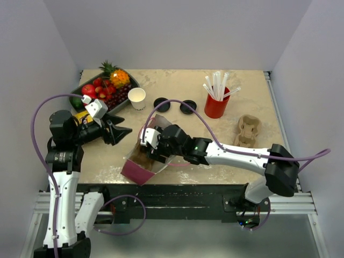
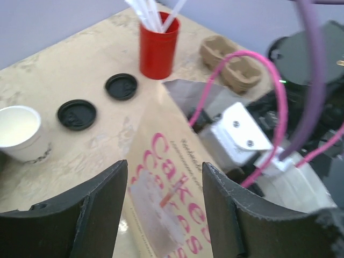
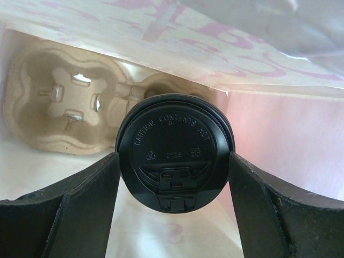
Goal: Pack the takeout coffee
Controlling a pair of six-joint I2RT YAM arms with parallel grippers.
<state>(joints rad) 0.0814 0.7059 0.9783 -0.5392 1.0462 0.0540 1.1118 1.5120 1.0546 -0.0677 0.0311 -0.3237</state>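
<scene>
The takeout coffee (image 3: 174,150) is inside the paper bag (image 1: 141,164) standing at the near edge of the table (image 1: 177,80), just over a cardboard cup carrier (image 3: 64,107); only its black lid shows. The right pincer (image 3: 173,158) grips it at the lid rim, its jaws wide apart. The left pincer (image 2: 164,174) is open and empty near the bag. I judge the cup light and easy to crush, so the stiff rim is the best place to hold

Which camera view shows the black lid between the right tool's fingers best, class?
The right wrist view: the lid sits centre frame, its raised lettering readable, flanked by both fingers inside the bag. In the top external and left wrist views the bag hides it; only two loose lids on the table show.
</scene>
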